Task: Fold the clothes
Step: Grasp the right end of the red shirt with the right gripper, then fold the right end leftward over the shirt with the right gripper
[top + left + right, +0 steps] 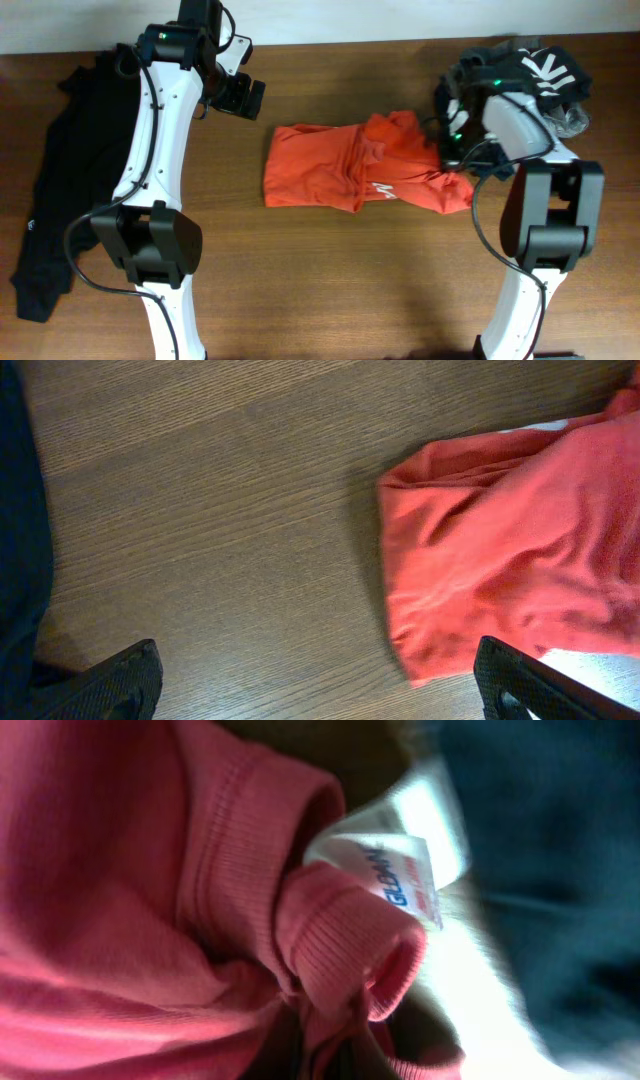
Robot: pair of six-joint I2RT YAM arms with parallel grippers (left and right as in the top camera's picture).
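Overhead, the orange-red T-shirt (340, 170) lies crumpled in a loose band across the middle of the brown wooden counter (330, 280), running left to right, with a bit of white lettering (385, 190) showing in a fold near its lower right. The right pincer (450, 152) sits at the shirt's right end, low on the cloth, and the fabric there is gathered toward it. Right wrist view is filled with the shirt at close range. The ribbed collar curls over on itself in the centre of the frame, and the small white neck label (405, 880) with blue and red print stands just beside that curl. The folds converge toward the bottom centre, where the pincer is pressed together, pinching the collar fabric; its own fingers barely show. Blurred dark cloth fills the right side of that frame. The left pincer (247, 98) hangs above bare counter left of centre near the top, close to the shirt's upper left corner but apart from it. Left wrist view shows its two black fingers (110, 685) spread wide at the bottom corners with nothing between them, the shirt's rumpled edge at right and wood grain in the middle. A black garment (50, 200) lies along the far left of the counter, and a heap of dark clothes (540, 70) with white markings sits at the upper right.
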